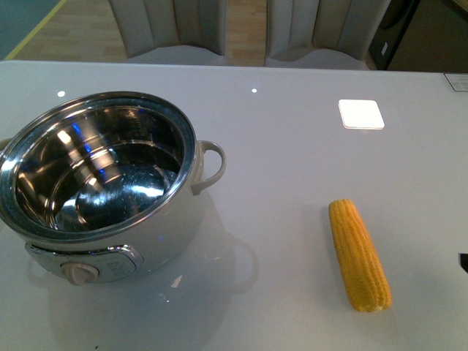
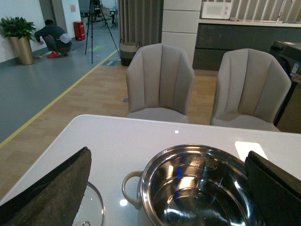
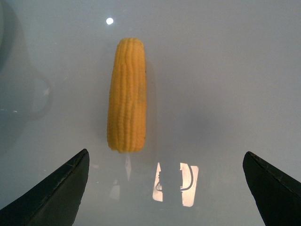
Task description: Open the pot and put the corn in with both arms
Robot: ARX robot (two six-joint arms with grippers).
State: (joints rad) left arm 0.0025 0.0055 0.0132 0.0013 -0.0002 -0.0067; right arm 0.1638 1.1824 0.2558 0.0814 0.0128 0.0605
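The right tool [image 3: 165, 153] is spread wide and holds nothing, and the corn [image 3: 127, 94] lies untouched on the surface [image 3: 225, 70] ahead of its black fingers [image 3: 56, 188]. The left tool [image 2: 168, 153] is also wide and holds nothing, with the pot [image 2: 188, 148] just beyond it. The pot stands open at the near left, well apart from the corn at the near right. A glass lid [image 2: 91, 207] lies beside the pot's handle

— How is the front view set?
— The table [image 1: 292, 161] is looked down on from the robot's body; pot [image 1: 102, 175] and corn [image 1: 358, 256] are both taken in.
— And the wrists?
— The pot is shared, seen close, by the left; the corn, from above, by the right.
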